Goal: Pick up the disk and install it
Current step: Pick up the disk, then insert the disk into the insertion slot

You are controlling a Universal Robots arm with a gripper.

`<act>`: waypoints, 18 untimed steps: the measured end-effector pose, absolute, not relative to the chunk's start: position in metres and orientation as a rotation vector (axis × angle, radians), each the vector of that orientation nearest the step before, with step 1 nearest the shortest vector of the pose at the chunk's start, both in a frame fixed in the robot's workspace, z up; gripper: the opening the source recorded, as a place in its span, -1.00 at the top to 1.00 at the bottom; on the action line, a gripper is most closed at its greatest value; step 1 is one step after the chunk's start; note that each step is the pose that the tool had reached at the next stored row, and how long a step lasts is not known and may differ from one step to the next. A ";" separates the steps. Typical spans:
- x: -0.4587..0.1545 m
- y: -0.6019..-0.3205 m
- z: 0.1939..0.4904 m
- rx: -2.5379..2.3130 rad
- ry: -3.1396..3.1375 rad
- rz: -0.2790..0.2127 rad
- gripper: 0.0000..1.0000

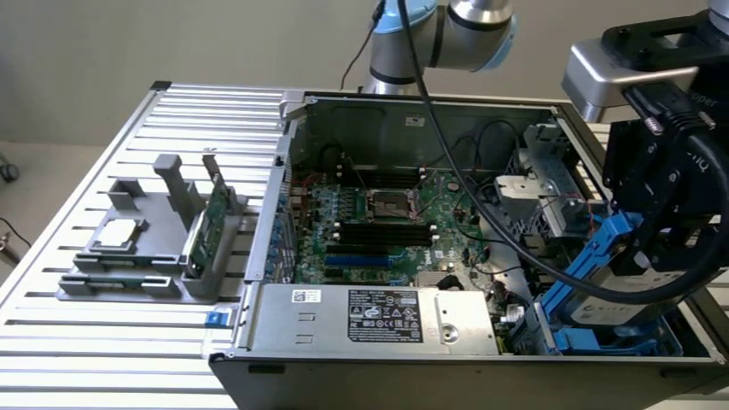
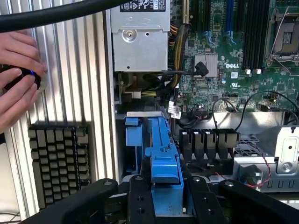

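Claw: pressed in on the disk, its black fingers bearing on either side of the blue carrier. The grip is on the carrier frame, not the drive face, which I judge spares the label side and leaves the frame's edges free to meet the bay.

Disk position: held tilted, one end raised, at the exterior view's right side of the open computer case, partly down among the blue plastic of the drive bay at the near right corner. Whether it has seated cannot be told; judged as installation in progress.

Case interior: motherboard lies flat on the case floor; the silver power supply runs along the near wall. Black cables hang from the arm across the bay area and pass close to the disk.

Counter: slatted aluminium. At the exterior view's left, well apart from the case, a grey holder carries a green circuit card standing on edge and a small square chip lying flat.

Room: plain beige wall behind. In the wrist view a keyboard lies beside the case, and a person's hand rests on a small dark object by the counter edge.
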State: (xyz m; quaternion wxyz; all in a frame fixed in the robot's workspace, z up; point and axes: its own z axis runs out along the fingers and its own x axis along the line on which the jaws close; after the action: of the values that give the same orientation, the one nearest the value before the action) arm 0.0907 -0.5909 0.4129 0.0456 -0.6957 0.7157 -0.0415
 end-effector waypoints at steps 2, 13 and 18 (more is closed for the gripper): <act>0.091 -0.591 0.411 -2.120 2.189 -0.127 0.34; 0.090 -0.591 0.393 -2.097 2.211 -0.125 0.34; 0.089 -0.591 0.384 -2.089 2.218 -0.125 0.34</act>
State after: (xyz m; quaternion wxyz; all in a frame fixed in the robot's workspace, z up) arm 0.0891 -0.5909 0.3835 0.0462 -0.6844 0.7265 -0.0409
